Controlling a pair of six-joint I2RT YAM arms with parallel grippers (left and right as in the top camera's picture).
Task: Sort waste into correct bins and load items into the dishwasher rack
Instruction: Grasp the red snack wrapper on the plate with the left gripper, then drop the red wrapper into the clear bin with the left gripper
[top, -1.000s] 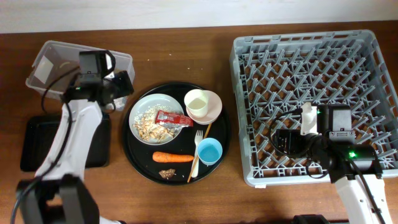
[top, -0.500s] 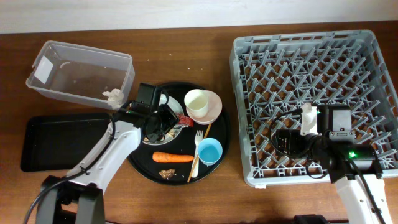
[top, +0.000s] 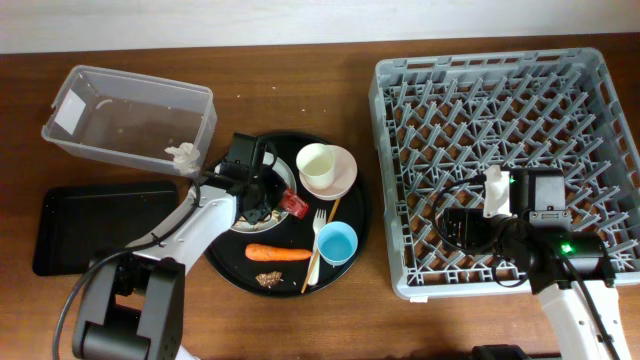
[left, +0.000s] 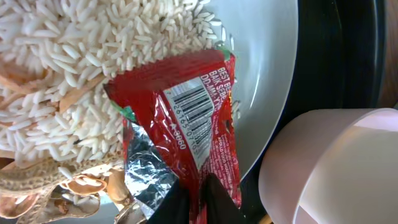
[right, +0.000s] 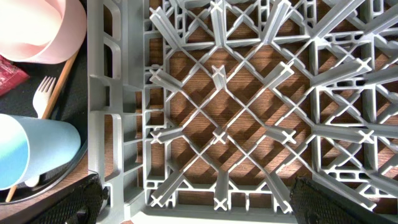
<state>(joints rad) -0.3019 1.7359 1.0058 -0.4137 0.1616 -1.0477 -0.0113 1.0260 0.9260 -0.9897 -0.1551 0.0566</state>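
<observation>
On the white plate, my left claw is pinched tight on one end of the red sauce packet. That packet lies on the rice, near the plate's edge and close to the white bowl. Over the grey dishwasher rack, my right claw hangs wide open with nothing in it. Beside that rack sit the light-blue cup and the white fork, on the round black tray.

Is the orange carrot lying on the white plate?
No, the carrot lies on the round black tray, below and apart from the white plate.
</observation>
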